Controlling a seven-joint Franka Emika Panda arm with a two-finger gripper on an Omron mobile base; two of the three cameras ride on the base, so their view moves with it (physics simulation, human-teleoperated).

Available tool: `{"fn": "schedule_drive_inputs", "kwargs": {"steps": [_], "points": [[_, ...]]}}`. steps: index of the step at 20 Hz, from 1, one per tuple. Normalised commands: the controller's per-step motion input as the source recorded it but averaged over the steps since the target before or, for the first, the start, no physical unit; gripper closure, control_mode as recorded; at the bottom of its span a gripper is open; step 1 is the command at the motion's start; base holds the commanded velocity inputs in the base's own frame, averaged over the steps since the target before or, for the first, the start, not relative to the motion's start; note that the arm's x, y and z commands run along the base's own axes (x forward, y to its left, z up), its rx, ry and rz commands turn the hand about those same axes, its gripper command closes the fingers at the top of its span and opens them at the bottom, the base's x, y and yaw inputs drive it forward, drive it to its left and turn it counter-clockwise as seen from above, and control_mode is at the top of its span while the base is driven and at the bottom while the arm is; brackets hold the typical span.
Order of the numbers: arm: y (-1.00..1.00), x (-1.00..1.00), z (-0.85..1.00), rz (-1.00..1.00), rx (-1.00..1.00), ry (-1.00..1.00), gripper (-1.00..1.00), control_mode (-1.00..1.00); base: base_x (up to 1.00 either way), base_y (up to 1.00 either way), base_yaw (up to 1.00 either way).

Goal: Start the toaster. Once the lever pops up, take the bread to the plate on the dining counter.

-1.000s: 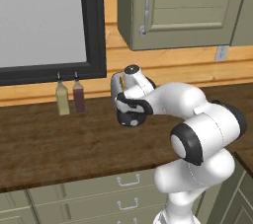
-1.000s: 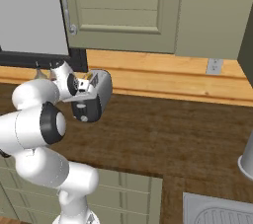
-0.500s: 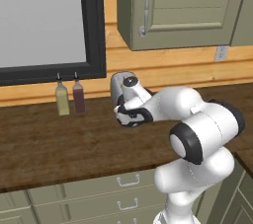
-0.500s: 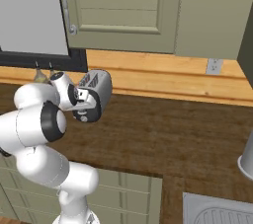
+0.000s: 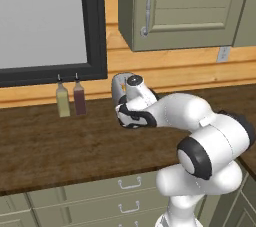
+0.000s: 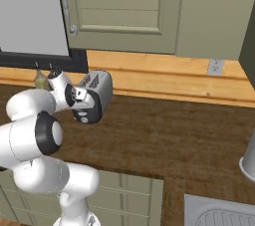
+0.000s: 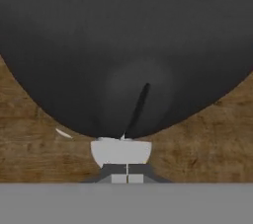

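The silver toaster (image 6: pixel 99 86) stands on the dark wood worktop (image 6: pixel 169 135) by the back wall; in the left base view the toaster (image 5: pixel 119 85) is mostly hidden behind my hand. My gripper (image 7: pixel 127 176) is shut and empty. It presses against the toaster's black end panel (image 7: pixel 123 45), right at the pale lever (image 7: pixel 121 151) below the dark slot (image 7: pixel 139 105). From the right the gripper (image 6: pixel 85 102) sits low on that end panel. The bread is mostly hidden. The plate and the dining counter are out of view.
Two bottles (image 5: pixel 63 100) (image 5: pixel 79 98) stand left of the toaster under a black-framed window (image 5: pixel 95 26). An olive wall cabinet (image 5: pixel 185 11) hangs above. A wall outlet (image 6: pixel 214 66), a grey vessel (image 6: pixel 249 160) and a sink (image 6: pixel 219 214) lie to the right. Drawers (image 5: pixel 125 196) run below.
My hand has swung lower and closer against the toaster's end panel. The jaws have stayed shut, and the toaster has not moved.
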Motion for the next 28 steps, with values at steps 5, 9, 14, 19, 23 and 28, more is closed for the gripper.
{"fn": "schedule_drive_inputs", "kwargs": {"steps": [5, 9, 14, 19, 23, 28], "points": [[0.0, -0.15, 0.72, 0.0, 0.07, -0.13, 1.0, -1.0, 0.0, 0.0, 0.0], [0.0, -0.06, 0.69, 0.0, 0.02, -0.13, 1.0, -1.0, 0.0, 0.0, 0.0], [0.0, -0.01, 0.55, 0.0, 0.02, -0.16, 1.0, -1.0, 0.0, 0.0, 0.0], [0.0, 0.0, 0.44, 0.0, 0.02, -0.09, 1.0, -1.0, 0.0, 0.0, 0.0], [0.02, 0.04, 0.26, 0.0, 0.0, -0.07, 1.0, -1.0, 0.0, 0.0, 0.0], [0.0, 0.08, 0.04, 0.0, 0.0, -0.08, 1.0, -1.0, 0.0, 0.0, 0.0]]}}
